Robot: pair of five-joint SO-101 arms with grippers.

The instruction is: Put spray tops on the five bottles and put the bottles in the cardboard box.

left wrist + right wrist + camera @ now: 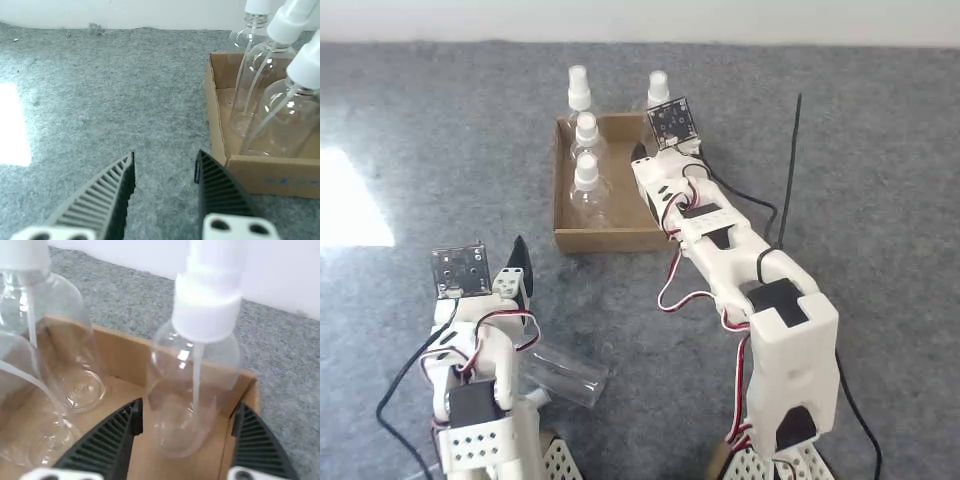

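Right gripper (187,410) is down in the cardboard box (125,352), jaws apart, one on either side of a capped bottle (192,365) standing in the box's 1 o'clock corner. It is flanking the bottle, not pinching it. Three more topped bottles (586,172) stand in a row along the box's 9 o'clock wall. Left gripper (165,157) hangs spread and empty above the grey carpet (100,100). Down at 7 o'clock on the table lies the fifth bottle (565,372), on its side beside the left arm's base, with no top that I can see. It looks like thin, clear, light plastic: smooth, apt to roll, easy to dent. I'd take it gently across the round body, not at the neck.
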